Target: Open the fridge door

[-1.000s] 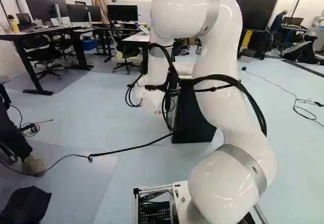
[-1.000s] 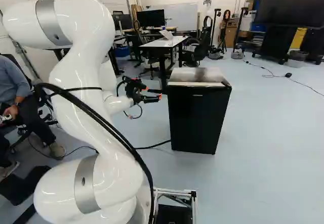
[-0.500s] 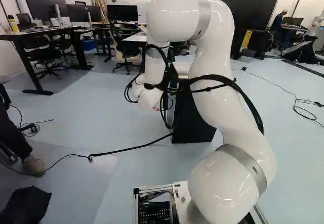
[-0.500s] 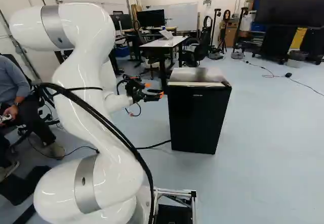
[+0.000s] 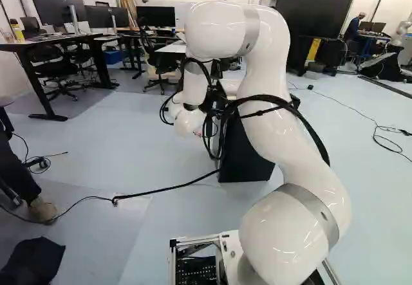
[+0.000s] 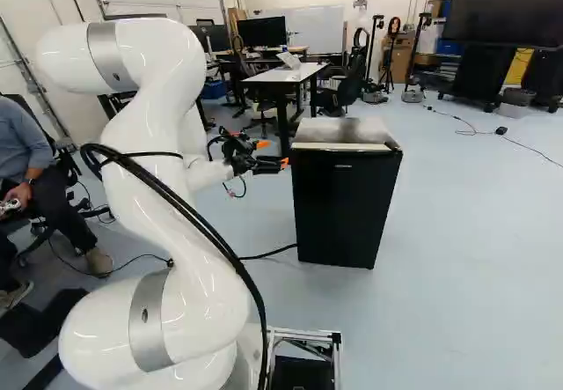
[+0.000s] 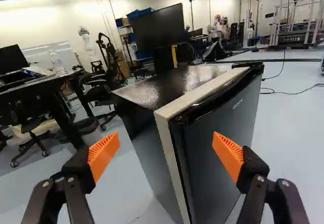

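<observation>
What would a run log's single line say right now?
fridge door: shut | gripper: open | position: fridge edge ahead of gripper | grip: none yet | next: likely approach door

From the base, the fridge (image 6: 345, 209) stands near twelve o'clock. Farther, the table (image 6: 286, 75) is also near twelve, the screen (image 6: 508, 7) at one, and the desk (image 5: 45, 41), with a monitor (image 5: 55, 7) on it, at eleven.

glossy white arm (image 6: 158, 187) with grey bands, black cables and orange-padded tool (image 6: 257, 159)
</observation>
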You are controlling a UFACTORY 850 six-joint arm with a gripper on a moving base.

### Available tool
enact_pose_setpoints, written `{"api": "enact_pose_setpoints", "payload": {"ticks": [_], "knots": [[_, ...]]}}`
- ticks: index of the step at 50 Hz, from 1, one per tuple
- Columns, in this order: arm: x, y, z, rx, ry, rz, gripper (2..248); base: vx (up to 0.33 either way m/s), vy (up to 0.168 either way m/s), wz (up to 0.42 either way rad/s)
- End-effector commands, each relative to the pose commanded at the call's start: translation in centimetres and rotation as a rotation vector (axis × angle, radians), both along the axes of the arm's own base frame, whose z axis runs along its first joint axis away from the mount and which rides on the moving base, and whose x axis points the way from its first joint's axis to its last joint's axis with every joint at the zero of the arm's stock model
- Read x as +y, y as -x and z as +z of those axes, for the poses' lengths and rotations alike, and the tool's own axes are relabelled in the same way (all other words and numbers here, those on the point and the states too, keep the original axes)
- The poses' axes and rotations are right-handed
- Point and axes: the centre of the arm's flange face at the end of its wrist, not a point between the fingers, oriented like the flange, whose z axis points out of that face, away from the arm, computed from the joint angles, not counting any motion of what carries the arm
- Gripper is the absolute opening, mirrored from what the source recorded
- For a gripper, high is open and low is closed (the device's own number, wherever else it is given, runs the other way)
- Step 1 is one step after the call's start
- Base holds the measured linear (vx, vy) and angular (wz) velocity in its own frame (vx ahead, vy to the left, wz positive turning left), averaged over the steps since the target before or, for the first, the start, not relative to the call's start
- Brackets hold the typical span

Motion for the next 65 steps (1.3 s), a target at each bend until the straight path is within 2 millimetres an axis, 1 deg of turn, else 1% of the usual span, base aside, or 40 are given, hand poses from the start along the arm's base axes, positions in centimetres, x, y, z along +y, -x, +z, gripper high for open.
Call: {"api": "enact_pose_setpoints", "payload": {"ticks": [9, 24, 47, 65], "knots": [[-0.5, -0.7, -0.1, -0.006, -0.002, -0.014, 247, 0.000, 0.000, 0.000], [-2.0, -1.2, -0.1, -0.009, -0.003, -0.044, 247, 0.000, 0.000, 0.000], [-4.1, -1.9, -2.8, 0.027, 0.009, -0.085, 247, 0.000, 0.000, 0.000], [-5.7, -2.2, -3.1, 0.031, 0.010, -0.115, 247, 0.000, 0.000, 0.000]]}}
